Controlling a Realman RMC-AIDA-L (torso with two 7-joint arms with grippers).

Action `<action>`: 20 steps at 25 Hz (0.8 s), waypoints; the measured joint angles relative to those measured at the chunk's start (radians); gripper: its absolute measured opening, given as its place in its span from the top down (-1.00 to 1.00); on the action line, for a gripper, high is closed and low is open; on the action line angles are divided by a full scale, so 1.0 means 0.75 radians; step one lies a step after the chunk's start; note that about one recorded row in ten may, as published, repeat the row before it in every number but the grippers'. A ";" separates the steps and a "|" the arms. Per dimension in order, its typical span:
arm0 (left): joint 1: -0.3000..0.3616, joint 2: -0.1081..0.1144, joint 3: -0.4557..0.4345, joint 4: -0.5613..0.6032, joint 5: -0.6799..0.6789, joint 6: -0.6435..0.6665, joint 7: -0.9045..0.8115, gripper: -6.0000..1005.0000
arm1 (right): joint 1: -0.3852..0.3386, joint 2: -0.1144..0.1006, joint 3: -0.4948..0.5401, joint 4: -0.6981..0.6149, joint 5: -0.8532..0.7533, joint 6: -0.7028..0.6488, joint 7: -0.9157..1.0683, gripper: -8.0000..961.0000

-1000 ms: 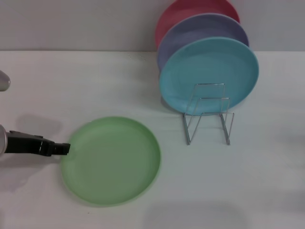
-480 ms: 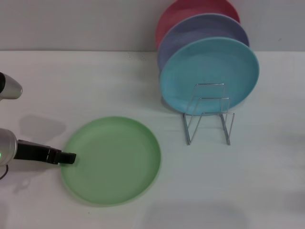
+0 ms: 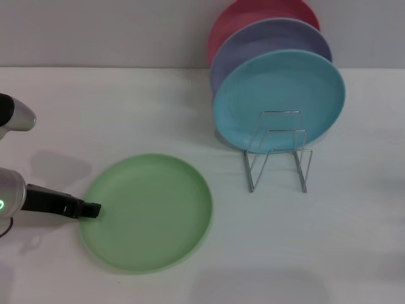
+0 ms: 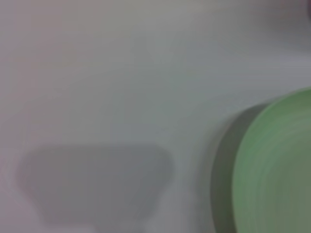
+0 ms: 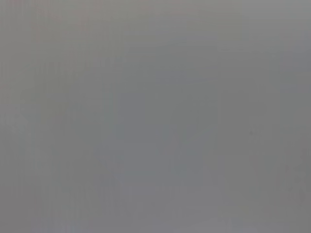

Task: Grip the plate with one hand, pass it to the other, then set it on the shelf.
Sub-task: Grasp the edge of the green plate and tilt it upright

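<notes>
Reaching in from the left side of the plate [image 3: 147,213], the left gripper [image 3: 90,209] has its dark tip right at the plate's left rim. One dark finger shows there, and I cannot tell if the fingers are wide apart or pinched on the rim. The plate is round and light green, and it lies flat on the white table [image 3: 348,240]. The left wrist view shows the same green plate [image 4: 277,170] at one side, with its shadow beside it on the white table [image 4: 121,73]. To the right of the plate, and a little farther back, stands the shelf [image 3: 277,152]. It is a thin silver wire rack, and its front loops hold nothing. Behind those loops, right of the plate and farther back, a turquoise plate [image 3: 278,101] stands up on its edge in the rack. A lavender plate [image 3: 266,38] stands just behind the turquoise one, and a red plate [image 3: 253,12] stands behind that. The green plate is apart from the shelf and does not touch it. The right wrist view shows only plain grey.
</notes>
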State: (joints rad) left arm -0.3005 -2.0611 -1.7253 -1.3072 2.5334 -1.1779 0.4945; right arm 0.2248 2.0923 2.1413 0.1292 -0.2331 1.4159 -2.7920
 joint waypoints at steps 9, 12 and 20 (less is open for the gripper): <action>0.003 -0.003 0.006 -0.015 -0.004 -0.009 0.000 -0.35 | 0.001 0.000 0.000 -0.001 0.003 0.009 0.001 -0.72; 0.006 -0.005 0.008 -0.027 -0.014 -0.013 0.000 -0.32 | 0.001 0.000 0.000 0.001 0.005 0.011 0.001 -0.72; 0.016 -0.007 0.007 -0.069 -0.010 -0.015 -0.002 -0.02 | 0.003 0.000 0.000 0.004 0.005 0.012 0.003 -0.72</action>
State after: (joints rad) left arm -0.2882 -2.0661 -1.7200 -1.3590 2.5257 -1.1891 0.4931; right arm 0.2269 2.0923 2.1414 0.1319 -0.2292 1.4251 -2.7897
